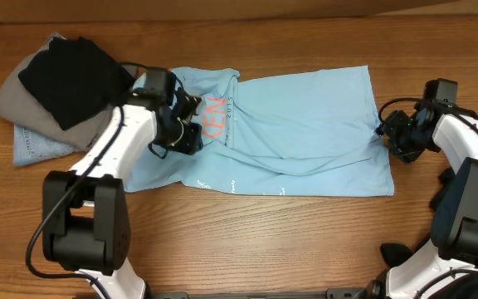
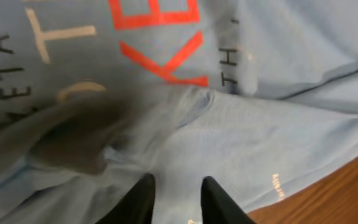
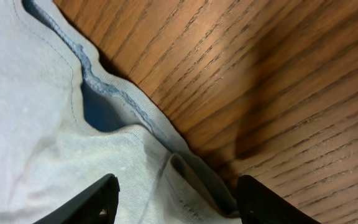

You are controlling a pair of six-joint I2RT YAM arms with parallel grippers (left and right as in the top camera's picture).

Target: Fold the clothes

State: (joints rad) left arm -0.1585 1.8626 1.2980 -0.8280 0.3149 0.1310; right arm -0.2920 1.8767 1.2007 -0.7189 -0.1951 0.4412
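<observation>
The clothes, a light blue T-shirt with orange-red lettering, lie spread across the middle of the table, with the lower part folded up in a long crease. My left gripper hovers over the shirt's left end beside the lettering. In the left wrist view its fingers stand a little apart over blue cloth, gripping nothing. My right gripper is at the shirt's right edge. In the right wrist view the gripper is wide open, straddling a folded hem that lies loose on the wood.
A pile of other garments sits at the back left: a black one on top of a grey one and a pale denim-blue one. Bare wooden table lies in front of the shirt.
</observation>
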